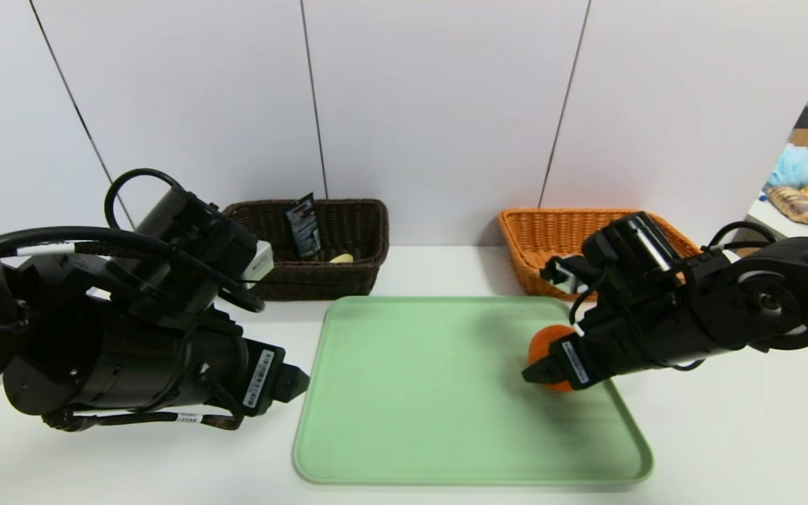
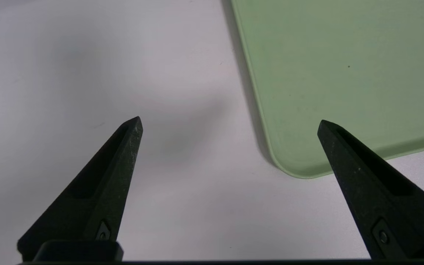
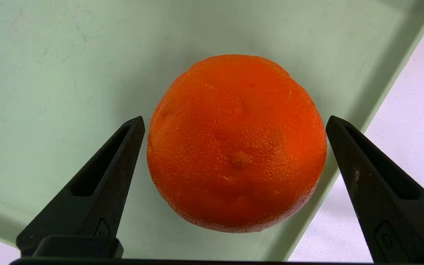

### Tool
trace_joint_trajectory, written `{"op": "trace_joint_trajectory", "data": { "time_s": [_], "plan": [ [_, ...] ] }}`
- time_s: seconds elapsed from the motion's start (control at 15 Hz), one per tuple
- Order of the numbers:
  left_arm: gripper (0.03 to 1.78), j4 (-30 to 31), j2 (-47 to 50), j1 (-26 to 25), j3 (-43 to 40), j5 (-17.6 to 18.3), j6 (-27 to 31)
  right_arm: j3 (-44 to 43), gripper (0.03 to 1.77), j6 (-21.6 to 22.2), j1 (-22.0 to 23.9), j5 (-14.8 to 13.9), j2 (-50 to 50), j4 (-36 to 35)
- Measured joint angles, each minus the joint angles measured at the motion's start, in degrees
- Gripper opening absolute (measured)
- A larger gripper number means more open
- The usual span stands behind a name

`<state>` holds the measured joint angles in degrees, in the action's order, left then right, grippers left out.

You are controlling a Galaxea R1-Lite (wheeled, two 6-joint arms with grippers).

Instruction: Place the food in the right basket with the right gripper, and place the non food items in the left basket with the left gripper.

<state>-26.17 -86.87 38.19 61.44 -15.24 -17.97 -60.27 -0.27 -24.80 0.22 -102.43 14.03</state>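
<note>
Right gripper (image 3: 234, 123) spread wide astride orange (image 3: 236, 143) on tray (image 1: 411, 393); pre-grasp stage; closure required next. Left gripper (image 2: 230, 123) parked, spread.

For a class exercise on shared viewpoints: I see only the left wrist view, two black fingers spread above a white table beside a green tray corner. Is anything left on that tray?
Observer: Yes, one round orange fruit sits near the right edge of the pale green plastic tray.
Operator: Is an arm working on it?
Observer: The right gripper is at the fruit, its fingers open on either side, not yet closed.
Operator: Where would the fruit go?
Observer: Probably the orange wicker basket behind the tray on the right; what shows of its inside looks empty.
Operator: And my left gripper's basket?
Observer: The dark brown wicker basket already holds a black packet and a small yellowish item. The left gripper hangs open left of the tray.
</note>
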Motion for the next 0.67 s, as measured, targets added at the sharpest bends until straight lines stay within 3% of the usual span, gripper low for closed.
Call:
{"op": "trace_joint_trajectory", "data": {
  "time_s": [0.53, 0.67],
  "plan": [
    [1.69, 0.0, -0.1, -0.05, 0.1, -0.05, 0.0, 0.51, 1.7, -0.06, -0.37, -0.04, 0.22, -0.23],
    [1.69, -0.01, -0.1, -0.05, 0.07, -0.02, -0.02, 0.51, 1.35, -0.04, -0.41, -0.06, 0.28, -0.21]
  ]
}}
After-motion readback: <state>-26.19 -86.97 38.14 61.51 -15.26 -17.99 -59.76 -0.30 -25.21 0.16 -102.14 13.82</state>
